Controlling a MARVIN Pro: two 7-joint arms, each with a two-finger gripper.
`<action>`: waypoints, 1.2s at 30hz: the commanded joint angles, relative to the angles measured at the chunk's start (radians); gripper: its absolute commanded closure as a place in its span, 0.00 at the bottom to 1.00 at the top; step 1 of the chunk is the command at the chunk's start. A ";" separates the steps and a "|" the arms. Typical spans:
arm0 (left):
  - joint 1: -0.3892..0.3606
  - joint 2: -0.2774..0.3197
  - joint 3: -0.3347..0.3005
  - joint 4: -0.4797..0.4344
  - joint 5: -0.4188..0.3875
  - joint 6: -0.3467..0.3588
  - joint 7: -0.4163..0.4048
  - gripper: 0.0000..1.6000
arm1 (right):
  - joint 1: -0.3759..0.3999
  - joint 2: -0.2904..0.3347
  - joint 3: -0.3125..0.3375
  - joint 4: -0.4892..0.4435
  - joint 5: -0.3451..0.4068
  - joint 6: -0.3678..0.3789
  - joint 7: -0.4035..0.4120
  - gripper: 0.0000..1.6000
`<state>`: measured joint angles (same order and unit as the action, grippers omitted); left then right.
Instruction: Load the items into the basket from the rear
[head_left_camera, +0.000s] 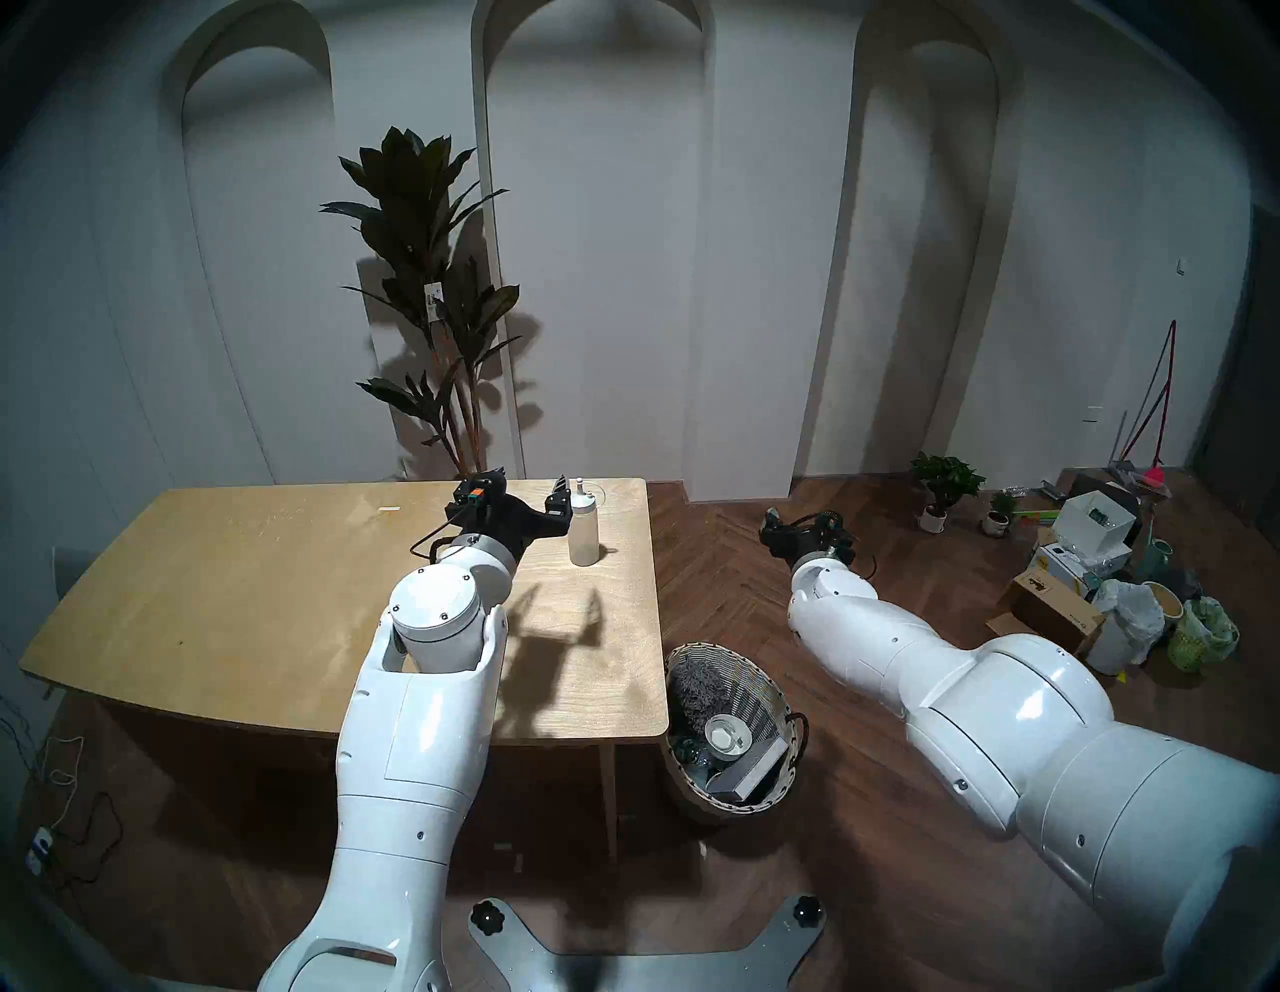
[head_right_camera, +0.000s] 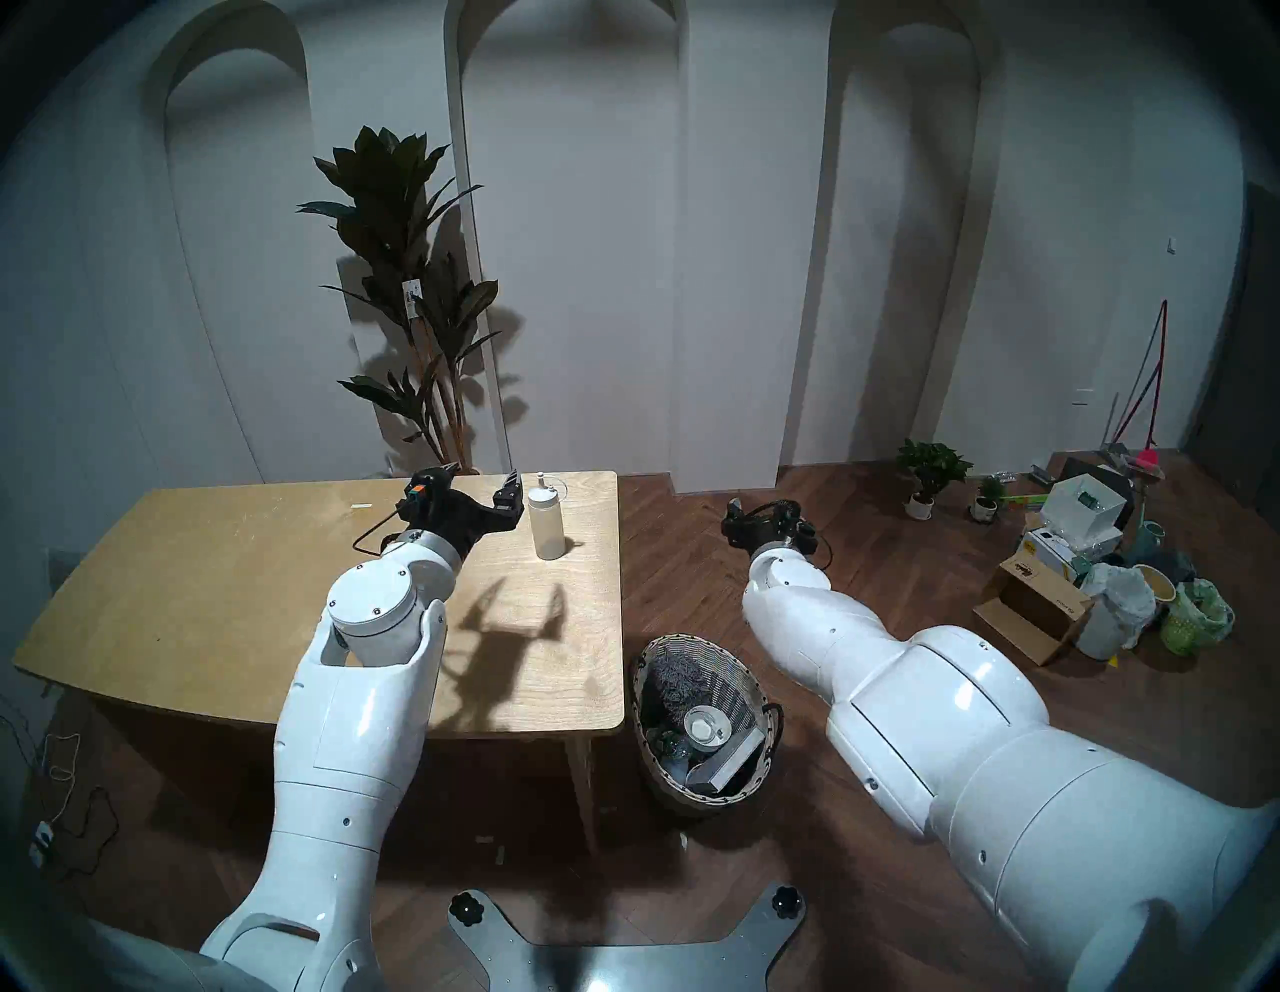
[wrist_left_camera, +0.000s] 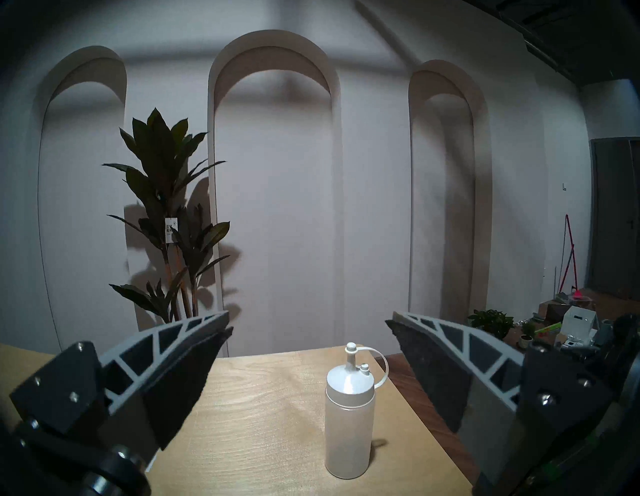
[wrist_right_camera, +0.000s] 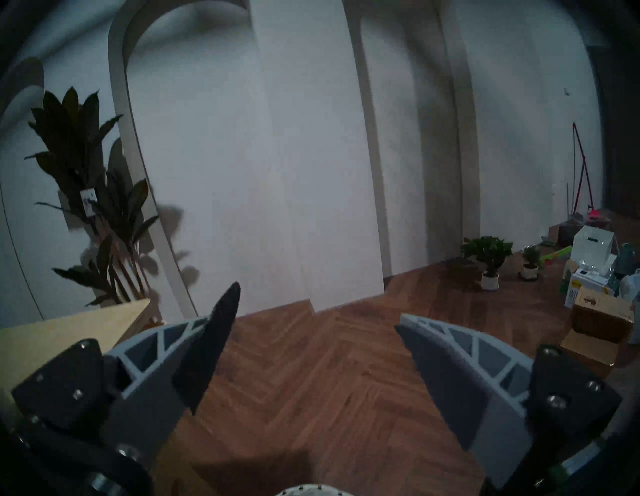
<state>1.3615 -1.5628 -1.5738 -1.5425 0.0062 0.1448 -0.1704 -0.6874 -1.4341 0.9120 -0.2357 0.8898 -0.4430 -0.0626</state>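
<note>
One item is left on the wooden table: the squeeze bottle, upright near its far right corner. Left gripper hovers level, fingers spread to straddle it. On the floor beside the table stands the wicker basket, already holding things. Right gripper hangs spread and empty above the floor.

A home-like room: arched white wall niches, herringbone wood floor, potted plant, wooden table.
</note>
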 joint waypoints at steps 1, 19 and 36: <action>-0.104 0.010 -0.002 0.062 -0.001 -0.016 -0.009 0.00 | 0.032 0.082 0.039 -0.030 0.021 -0.070 -0.020 0.00; -0.196 0.018 -0.006 0.287 -0.102 -0.102 -0.169 0.00 | -0.006 0.170 0.066 -0.045 0.029 -0.146 -0.067 0.00; -0.257 0.054 -0.029 0.460 -0.156 -0.213 -0.275 0.00 | -0.054 0.201 0.068 -0.139 0.015 -0.208 -0.052 0.00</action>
<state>1.1799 -1.5252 -1.5719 -1.1151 -0.1361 -0.0144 -0.4482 -0.7307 -1.2513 0.9798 -0.3223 0.9098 -0.6180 -0.1244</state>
